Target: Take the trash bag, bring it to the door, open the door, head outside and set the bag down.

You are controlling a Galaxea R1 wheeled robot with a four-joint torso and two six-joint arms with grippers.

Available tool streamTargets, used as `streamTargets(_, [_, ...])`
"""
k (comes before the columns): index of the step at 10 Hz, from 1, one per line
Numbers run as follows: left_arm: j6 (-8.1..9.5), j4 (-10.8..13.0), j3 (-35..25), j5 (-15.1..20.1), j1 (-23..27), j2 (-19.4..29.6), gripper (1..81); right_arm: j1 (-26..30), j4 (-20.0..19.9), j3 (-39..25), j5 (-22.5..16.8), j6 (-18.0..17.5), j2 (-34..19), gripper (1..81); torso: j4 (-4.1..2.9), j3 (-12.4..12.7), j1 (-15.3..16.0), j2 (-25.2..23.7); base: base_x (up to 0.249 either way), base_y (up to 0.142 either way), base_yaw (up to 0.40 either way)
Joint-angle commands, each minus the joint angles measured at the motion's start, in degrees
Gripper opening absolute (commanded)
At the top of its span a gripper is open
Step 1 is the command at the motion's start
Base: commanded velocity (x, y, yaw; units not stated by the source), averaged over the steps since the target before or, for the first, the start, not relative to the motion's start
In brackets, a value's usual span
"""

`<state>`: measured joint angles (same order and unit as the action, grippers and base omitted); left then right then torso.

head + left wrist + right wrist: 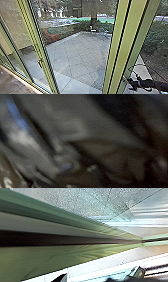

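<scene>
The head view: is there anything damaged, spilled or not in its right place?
Nothing stands out to me. The green frames look straight and undamaged, and the paving slabs outside look flat and evenly joined.

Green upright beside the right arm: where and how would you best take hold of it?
I'd try the green upright along its right-hand edge, coming from the robot's right: it stands straight and narrow, with the right arm on that side.
</scene>
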<state>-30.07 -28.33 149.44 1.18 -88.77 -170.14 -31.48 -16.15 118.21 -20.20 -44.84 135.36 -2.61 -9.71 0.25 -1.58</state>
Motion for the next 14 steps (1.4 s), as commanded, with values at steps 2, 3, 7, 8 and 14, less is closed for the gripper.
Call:
streamTargets(2, [-0.51,0.03,-0.47,5.94,0.75,0.15,1.0,3.91,2.35,-7.13,-7.05,0.89,2.57,81.1,0.00,-0.02,0.00,0.00,0.108,0.000,0.000])
streamTargets(3, [-0.51,0.12,-0.47,6.02,0.83,0.15,1.0,4.17,2.70,-8.18,-7.13,0.98,1.35,81.1,0.00,-0.05,0.07,0.05,0.000,0.000,0.000])
streamTargets(7, [-0.51,0.21,-0.47,6.20,0.83,-0.02,1.0,8.91,8.22,-13.46,-9.40,1.15,-6.12,81.1,0.00,-0.18,0.24,0.22,0.000,0.000,0.000])
streamTargets(8, [-0.51,0.21,-0.47,6.29,0.75,-0.02,1.0,10.67,11.47,-13.37,-12.74,1.16,-7.88,81.1,-0.02,-0.22,0.29,0.29,0.000,0.000,0.000])
streamTargets(14, [-0.69,0.21,-0.64,6.11,0.57,-0.20,1.0,22.45,29.33,-15.12,-27.70,1.42,-15.10,81.1,-0.05,-0.33,0.20,0.33,0.000,0.000,0.000])
